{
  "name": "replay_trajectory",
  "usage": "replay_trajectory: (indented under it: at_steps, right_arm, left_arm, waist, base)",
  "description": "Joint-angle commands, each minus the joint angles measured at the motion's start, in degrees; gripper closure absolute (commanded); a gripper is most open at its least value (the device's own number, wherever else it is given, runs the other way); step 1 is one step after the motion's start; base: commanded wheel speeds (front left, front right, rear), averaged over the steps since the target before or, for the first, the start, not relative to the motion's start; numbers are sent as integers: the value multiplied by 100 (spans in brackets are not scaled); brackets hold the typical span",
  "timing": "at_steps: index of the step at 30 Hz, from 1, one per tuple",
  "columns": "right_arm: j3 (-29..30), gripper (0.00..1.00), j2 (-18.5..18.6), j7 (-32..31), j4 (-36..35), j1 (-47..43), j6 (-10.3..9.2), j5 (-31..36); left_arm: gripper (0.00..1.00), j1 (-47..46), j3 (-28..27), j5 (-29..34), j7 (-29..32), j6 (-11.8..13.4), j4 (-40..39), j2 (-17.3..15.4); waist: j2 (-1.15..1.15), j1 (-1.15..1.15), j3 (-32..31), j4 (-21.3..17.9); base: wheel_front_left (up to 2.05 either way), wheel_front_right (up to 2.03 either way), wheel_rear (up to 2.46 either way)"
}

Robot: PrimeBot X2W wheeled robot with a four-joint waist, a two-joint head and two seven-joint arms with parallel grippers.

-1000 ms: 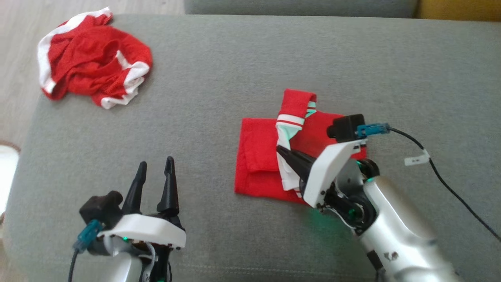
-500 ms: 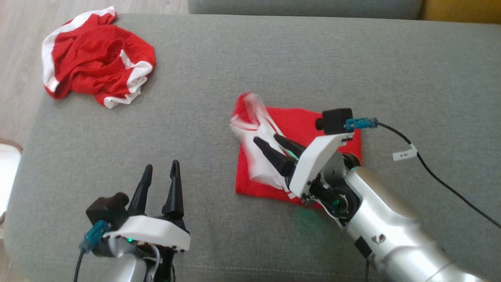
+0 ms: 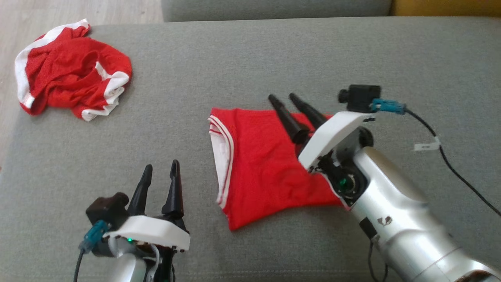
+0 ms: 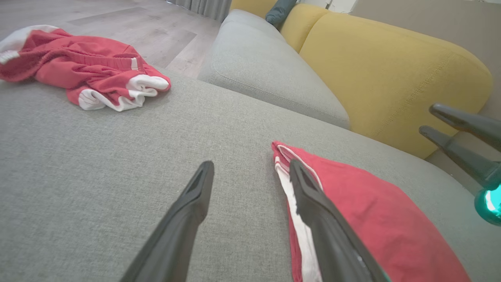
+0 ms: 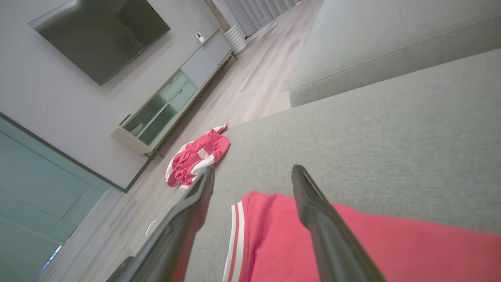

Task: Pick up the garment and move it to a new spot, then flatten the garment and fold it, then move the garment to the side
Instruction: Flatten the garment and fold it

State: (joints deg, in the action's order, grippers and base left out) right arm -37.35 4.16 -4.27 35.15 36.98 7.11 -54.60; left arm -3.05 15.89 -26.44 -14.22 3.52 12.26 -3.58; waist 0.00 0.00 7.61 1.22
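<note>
The garment [image 3: 254, 164], red with a white-striped hem on its left edge, lies spread and mostly flat in the middle of the grey cushion [image 3: 274, 51]. My right gripper [image 3: 283, 98] stands open over its far right corner, holding nothing. In the right wrist view the open gripper [image 5: 253, 172] points past the garment [image 5: 352, 246] across the cushion. My left gripper [image 3: 161, 166] rests open near the front left, apart from the cloth. Seen from the left wrist, that gripper [image 4: 250, 170] has its right finger just in front of the garment's [image 4: 372, 219] striped edge.
A second red and white garment [image 3: 66, 84] lies crumpled at the cushion's far left corner, near the edge. A black cable [image 3: 450, 164] trails from my right wrist across the cushion. A yellow sofa back [image 4: 391, 70] rises behind. Wooden floor [image 5: 254, 86] lies beyond the cushion.
My right gripper has opened and let go of the striped fold, then moved up toward the garment's far edge. The garment now lies spread flatter. The head view has also shifted.
</note>
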Motion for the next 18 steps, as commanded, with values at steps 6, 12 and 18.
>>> replay_trajectory:
  at_steps: [6, 12, 18]
  right_arm:
    - [340, 0, -123, 228, -84, -40, 37, 386]
    - [797, 0, -71, 864, -105, -371, 37, 1107]
    - [1642, 0, -94, 1635, -241, -1026, 37, 2108]
  left_arm:
    - [0, -152, -161, 12, -67, 37, -239, -89]
    - [0, -110, -145, 20, -68, 70, -306, -119]
    - [0, -101, -167, 42, -71, 147, -355, -101]
  waist:
    - [0, 0, -44, -75]
    - [0, 0, -163, -148]
    - [0, 0, -408, -220]
  base:
    - [0, 0, 0]
    - [0, 0, 0]
    - [0, 0, 0]
